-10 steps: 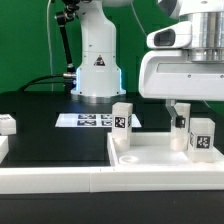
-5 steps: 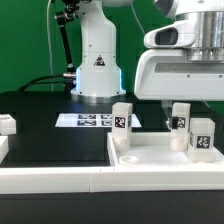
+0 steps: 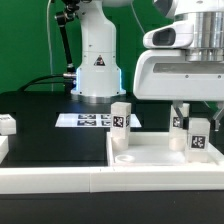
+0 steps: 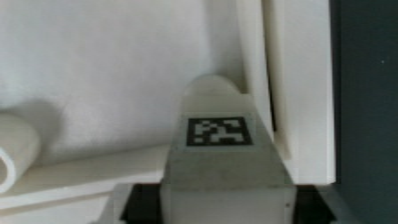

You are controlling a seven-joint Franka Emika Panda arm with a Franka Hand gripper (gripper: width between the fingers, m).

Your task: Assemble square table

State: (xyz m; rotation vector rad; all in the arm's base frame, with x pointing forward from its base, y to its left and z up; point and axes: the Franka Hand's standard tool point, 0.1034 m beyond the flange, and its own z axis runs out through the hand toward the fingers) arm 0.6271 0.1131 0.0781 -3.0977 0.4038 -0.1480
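The white square table top (image 3: pixel 150 160) lies at the front of the exterior view, rim up. One white tagged leg (image 3: pixel 121 118) stands on its left rear corner and another (image 3: pixel 200 136) on its right side. My gripper (image 3: pixel 181 113) is shut on a third leg (image 3: pixel 179 124) and holds it upright at the top's right front corner. In the wrist view the held leg (image 4: pixel 221 150) shows its tag between my black fingers (image 4: pixel 143 202), above the top's rim (image 4: pixel 285 70). A fourth leg (image 3: pixel 7 123) lies at the far left of the black surface.
The arm's white base (image 3: pixel 97 62) stands at the back. The marker board (image 3: pixel 85 120) lies flat in front of it. A long white rail (image 3: pixel 50 180) borders the front edge. A rounded white part (image 4: pixel 18 140) shows beside the held leg.
My gripper has closed on the leg at the table top's right front corner. The other legs have not moved.
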